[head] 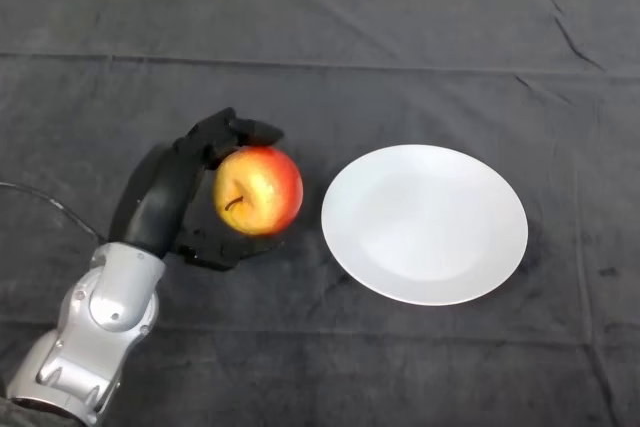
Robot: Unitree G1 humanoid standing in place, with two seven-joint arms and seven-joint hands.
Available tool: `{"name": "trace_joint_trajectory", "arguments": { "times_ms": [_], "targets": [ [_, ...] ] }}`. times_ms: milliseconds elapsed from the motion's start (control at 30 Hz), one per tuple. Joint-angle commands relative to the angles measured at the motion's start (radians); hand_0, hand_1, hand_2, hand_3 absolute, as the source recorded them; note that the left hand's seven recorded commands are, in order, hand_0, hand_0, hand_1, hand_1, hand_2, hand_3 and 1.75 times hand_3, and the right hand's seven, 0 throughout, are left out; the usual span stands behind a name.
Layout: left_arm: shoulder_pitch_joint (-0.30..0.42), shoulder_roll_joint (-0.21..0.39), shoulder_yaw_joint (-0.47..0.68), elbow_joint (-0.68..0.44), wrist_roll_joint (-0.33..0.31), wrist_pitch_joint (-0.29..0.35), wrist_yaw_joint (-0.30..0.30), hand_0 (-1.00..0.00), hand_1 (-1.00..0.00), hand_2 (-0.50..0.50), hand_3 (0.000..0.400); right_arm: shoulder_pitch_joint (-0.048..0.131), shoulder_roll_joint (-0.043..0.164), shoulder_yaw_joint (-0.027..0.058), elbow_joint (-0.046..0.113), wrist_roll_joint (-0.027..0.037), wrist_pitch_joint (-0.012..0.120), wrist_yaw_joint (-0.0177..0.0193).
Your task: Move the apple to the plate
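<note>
At the left, the robot hand (170,197) is clamped on the apple (258,190), fingers curled over its top and thumb under its lower side (stem dimple facing the camera). Whether the fruit is already lifted off the tabletop (420,47) I cannot tell. The step in hand looks like the grasp or early carry. To the right, just beside the apple, sits the white plate (425,224), bare. The next move calls for a short carry rightward over the rim, then release.
</note>
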Motion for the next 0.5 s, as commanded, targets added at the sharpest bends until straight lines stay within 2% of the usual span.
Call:
{"name": "trace_joint_trajectory", "arguments": {
  "times_ms": [33, 500],
  "targets": [
    [-0.047, -0.006, 0.001, -0.047, 0.024, 0.016, 0.018, -1.00, -1.00, 0.00, 0.400, -0.001, -0.020, -0.0170, -0.007, -0.0089, 0.003, -0.0032],
    [-0.107, -0.057, -0.081, -0.002, 0.037, 0.020, 0.039, -1.00, -1.00, 0.00, 0.400, -0.001, -0.020, -0.0169, -0.007, -0.0087, 0.003, -0.0035]
  ]
}}
